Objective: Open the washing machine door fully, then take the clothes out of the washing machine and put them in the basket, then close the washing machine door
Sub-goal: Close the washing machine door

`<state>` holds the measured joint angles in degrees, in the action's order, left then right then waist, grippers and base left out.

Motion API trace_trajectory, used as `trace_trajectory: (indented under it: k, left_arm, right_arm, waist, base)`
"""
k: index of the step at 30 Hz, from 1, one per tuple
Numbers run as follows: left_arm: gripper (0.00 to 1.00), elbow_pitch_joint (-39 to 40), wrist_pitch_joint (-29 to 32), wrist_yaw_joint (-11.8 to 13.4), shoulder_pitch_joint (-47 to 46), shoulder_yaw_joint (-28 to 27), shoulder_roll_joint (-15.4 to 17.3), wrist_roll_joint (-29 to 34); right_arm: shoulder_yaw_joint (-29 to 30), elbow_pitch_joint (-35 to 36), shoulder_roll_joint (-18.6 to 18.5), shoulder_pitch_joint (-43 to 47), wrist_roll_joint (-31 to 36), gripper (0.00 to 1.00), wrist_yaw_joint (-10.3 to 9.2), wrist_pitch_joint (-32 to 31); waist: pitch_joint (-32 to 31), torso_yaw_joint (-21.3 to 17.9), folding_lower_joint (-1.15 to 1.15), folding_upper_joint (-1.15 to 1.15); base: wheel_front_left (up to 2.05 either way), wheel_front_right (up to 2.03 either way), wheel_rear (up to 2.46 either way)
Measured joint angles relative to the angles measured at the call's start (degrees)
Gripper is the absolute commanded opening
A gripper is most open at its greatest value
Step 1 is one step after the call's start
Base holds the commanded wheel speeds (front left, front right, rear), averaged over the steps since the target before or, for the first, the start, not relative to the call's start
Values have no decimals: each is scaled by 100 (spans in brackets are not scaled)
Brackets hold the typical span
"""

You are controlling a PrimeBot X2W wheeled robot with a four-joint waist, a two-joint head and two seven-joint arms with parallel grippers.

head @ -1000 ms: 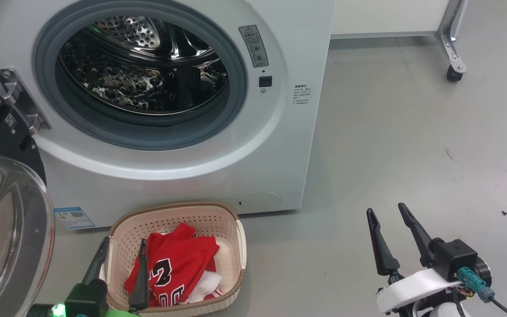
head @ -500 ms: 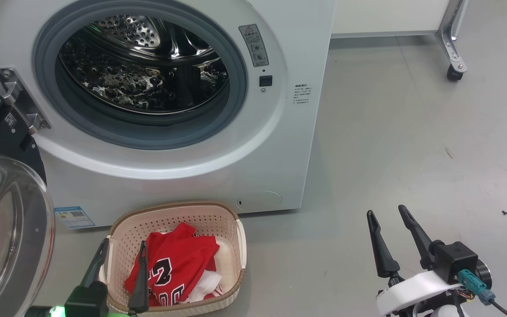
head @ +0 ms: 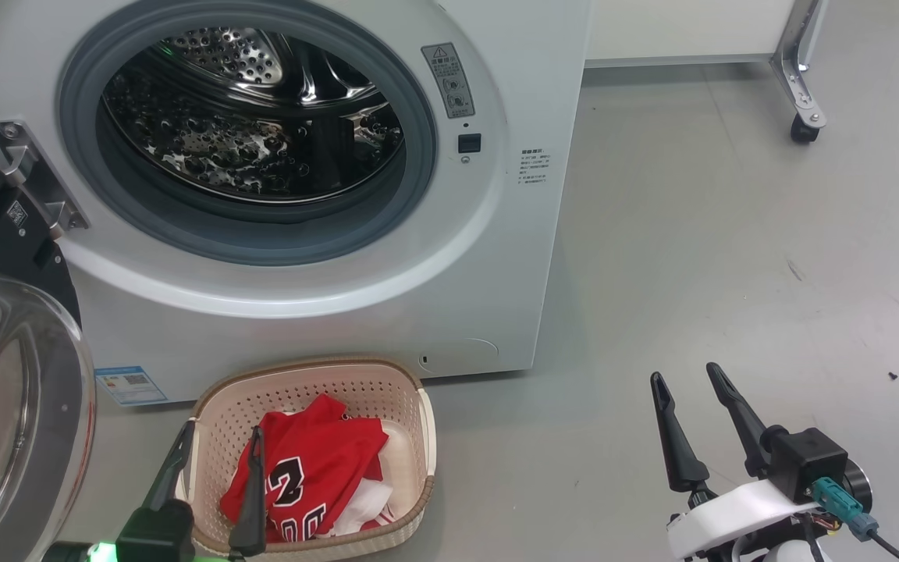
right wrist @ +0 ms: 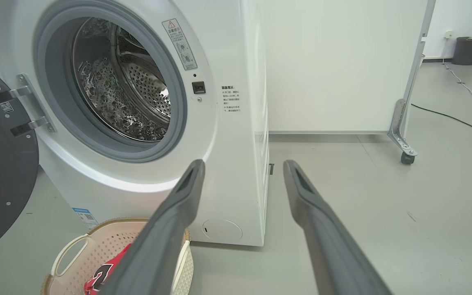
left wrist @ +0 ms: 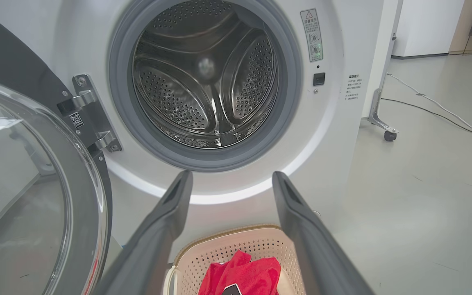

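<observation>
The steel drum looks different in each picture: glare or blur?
Glare, mostly. Head view: the drum is sharp, speckled with broken reflections. Left wrist view: smoother, one hazy bright spot at its back. Right wrist view: glints on its side wall.

The right gripper [head: 684, 372] has two long, tapering black fingers set in a boxy black housing [head: 808, 460] above a smooth white wrist shell [head: 730, 507]. A teal connector [head: 836, 496] plugs in there, trailing a black cable [head: 890, 546]. The left gripper [head: 222, 428] has matching fingers, with a green light [head: 102, 550] glowing at its base.
</observation>
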<state>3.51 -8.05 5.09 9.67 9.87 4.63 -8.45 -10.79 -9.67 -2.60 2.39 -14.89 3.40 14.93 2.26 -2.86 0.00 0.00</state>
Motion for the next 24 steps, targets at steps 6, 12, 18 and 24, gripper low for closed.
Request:
trace_trajectory:
  k: [6, 12, 18, 24]
  left_arm:
    - [100, 89, 49, 19, 12, 22, 2, 0]
    - [100, 153, 93, 23, 36, 34, 2, 0]
    - [100, 231, 114, 23, 50, 48, 3, 0]
    - [100, 258, 152, 21, 94, 99, 12, 0]
  right_arm:
    - [1, 3, 1, 0, 0, 100, 0, 0]
    - [1, 5, 2, 0, 0, 100, 1, 0]
    - [1, 12, 2, 0, 0, 100, 1, 0]
    - [1, 14, 3, 0, 0, 100, 1, 0]
  waist:
    - [9, -2, 0, 0]
    - [16, -1, 0, 0]
    - [24, -2, 0, 0]
    - [39, 3, 0, 0]
  base:
    - [-46, 46, 0]
    - [-68, 68, 0]
    - [-92, 92, 0]
    - [-117, 117, 0]
